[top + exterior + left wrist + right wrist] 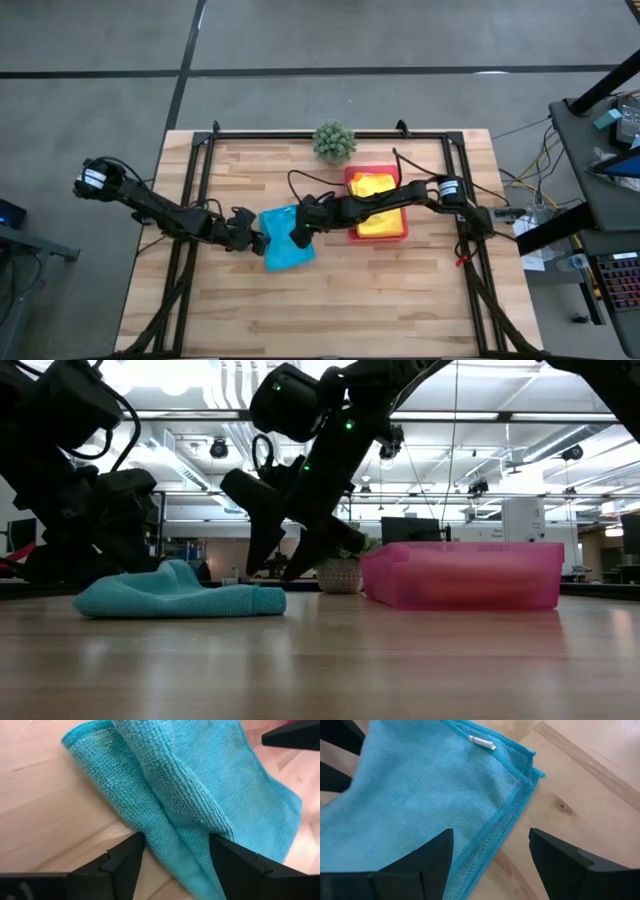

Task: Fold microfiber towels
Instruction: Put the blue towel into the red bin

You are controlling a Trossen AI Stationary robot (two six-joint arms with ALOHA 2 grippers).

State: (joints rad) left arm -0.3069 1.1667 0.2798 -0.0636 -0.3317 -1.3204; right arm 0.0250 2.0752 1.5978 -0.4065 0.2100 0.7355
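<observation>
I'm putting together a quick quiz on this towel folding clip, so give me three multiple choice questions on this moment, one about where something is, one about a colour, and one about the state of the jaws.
1. Where does the turquoise towel lie?
A. In the pink tray
B. On the bare table between the two grippers
C. Draped over the potted plant

2. What colour is the cloth lying uppermost in the pink tray?
A. Yellow
B. Grey
C. Purple

3. How do the jaws of the left gripper stand?
A. Shut on the towel
B. Open, astride a raised fold of the towel
C. Shut on the tray's rim

Answers:
1 B: the high view shows it on the wood, with the left gripper at one side and the right gripper at the other.
2 A: the yellow towel shows there from above.
3 B: the left wrist view shows a gap with the fold between.
</observation>
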